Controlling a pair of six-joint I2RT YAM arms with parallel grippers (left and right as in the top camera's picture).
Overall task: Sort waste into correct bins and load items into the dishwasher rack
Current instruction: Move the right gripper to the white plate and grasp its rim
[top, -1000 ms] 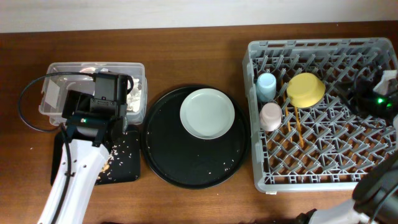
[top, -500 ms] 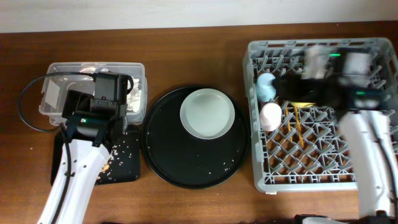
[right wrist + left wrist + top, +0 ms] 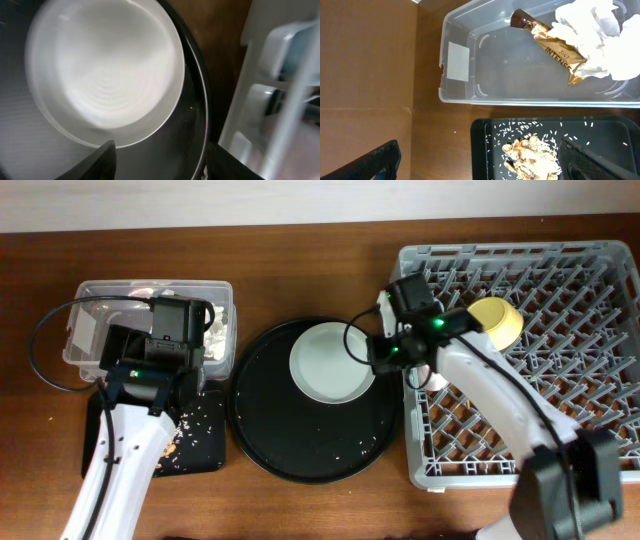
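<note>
The left gripper [image 3: 480,169] hung with jaws wide apart and empty, only its dark fingertips showing at the wrist view's lower corners. Beyond it, the tub [image 3: 460,95] held the wrapper [image 3: 550,45] and tissues [image 3: 600,30], which were cut off at the frame's top. Scraps [image 3: 530,157] lay on the black tray [image 3: 485,130], whose lower part ran out of frame. Overhead, that arm hid much of both bins. The right gripper [image 3: 165,165], jaws apart on nothing, hovered by the plate [image 3: 334,362] on the round tray [image 3: 300,450], and its own view was blurred. Its arm covered part of the rack [image 3: 560,430] and the bowl's [image 3: 500,320] left side.

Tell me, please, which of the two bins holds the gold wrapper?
The clear plastic tub: the wrapper lies inside it beside crumpled tissues, whereas the shallow black tray holds only food scraps.
</note>
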